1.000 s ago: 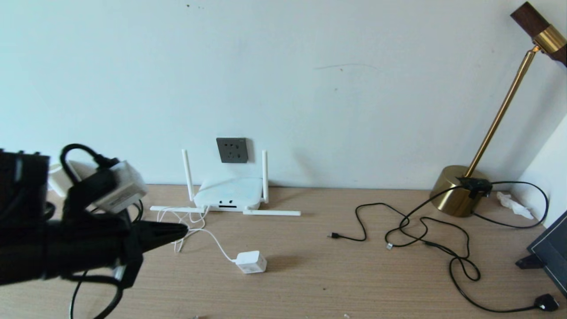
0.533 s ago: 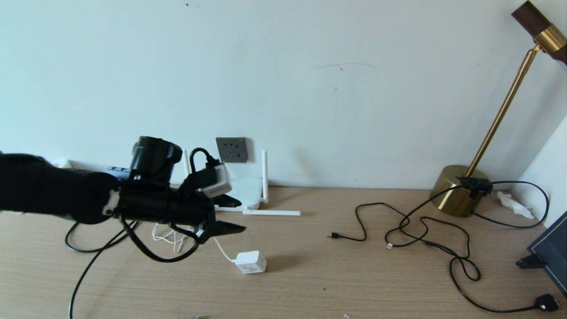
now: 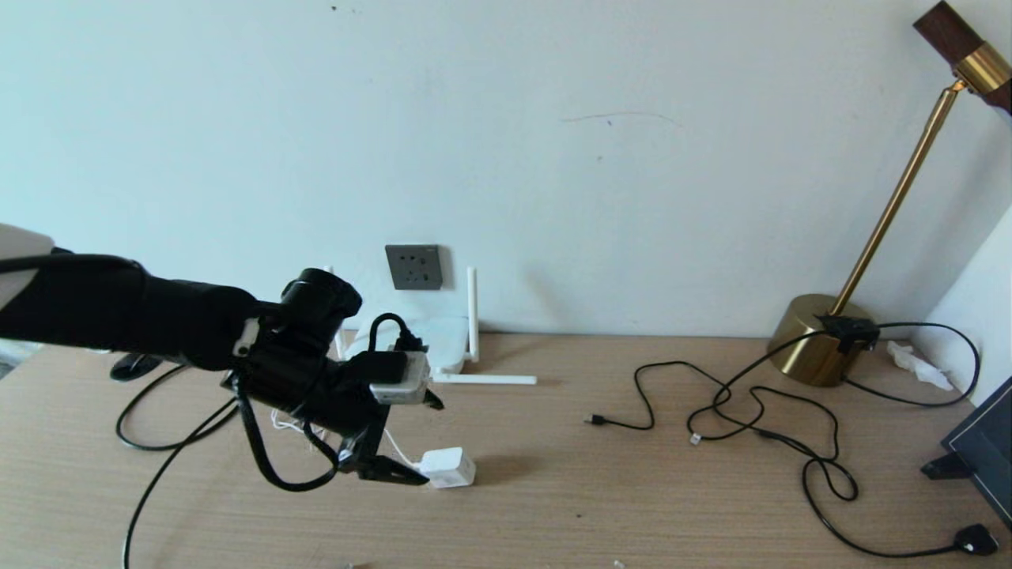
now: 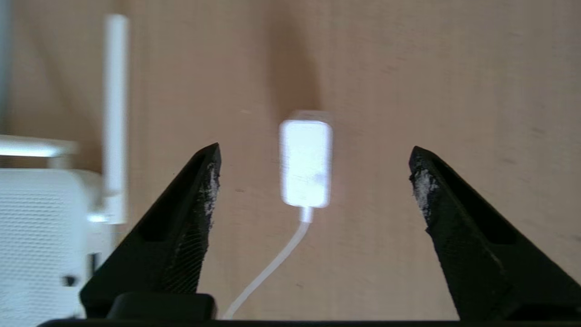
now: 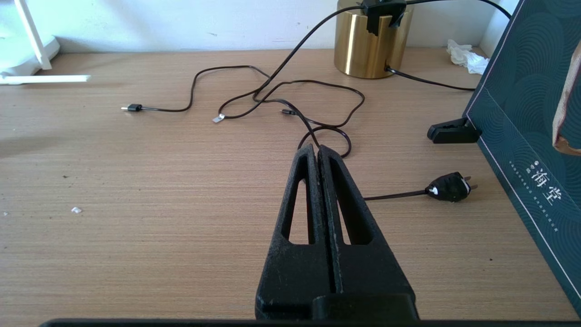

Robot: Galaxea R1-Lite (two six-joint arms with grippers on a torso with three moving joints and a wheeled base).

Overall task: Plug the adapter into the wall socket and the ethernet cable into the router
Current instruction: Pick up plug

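Observation:
The white adapter (image 3: pixel 448 467) lies on the wooden table in front of the router, its thin white cord (image 4: pixel 268 268) trailing back toward it. My left gripper (image 3: pixel 431 442) hovers just left of and above it, open; in the left wrist view the adapter (image 4: pixel 305 163) sits between the spread fingers (image 4: pixel 199 204) of the left gripper (image 4: pixel 314 152), untouched. The router (image 3: pixel 447 340) stands against the wall, partly hidden by my arm, below the grey wall socket (image 3: pixel 413 267). The ethernet cable's clear connector (image 3: pixel 695 439) lies mid-right. My right gripper (image 5: pixel 317 147) is shut and empty above the table's right side.
A brass lamp base (image 3: pixel 814 340) stands at the back right, with black cords looping over the table. A thin black cable's small plug (image 3: pixel 594 420) and a black mains plug (image 3: pixel 974 540) lie loose. A dark box (image 3: pixel 980 458) leans at the right edge. A black cable (image 3: pixel 158 442) curls at the left.
My left arm has swung in from the left and come down beside the adapter. Its gripper has gone from shut to wide open. The right gripper has not moved.

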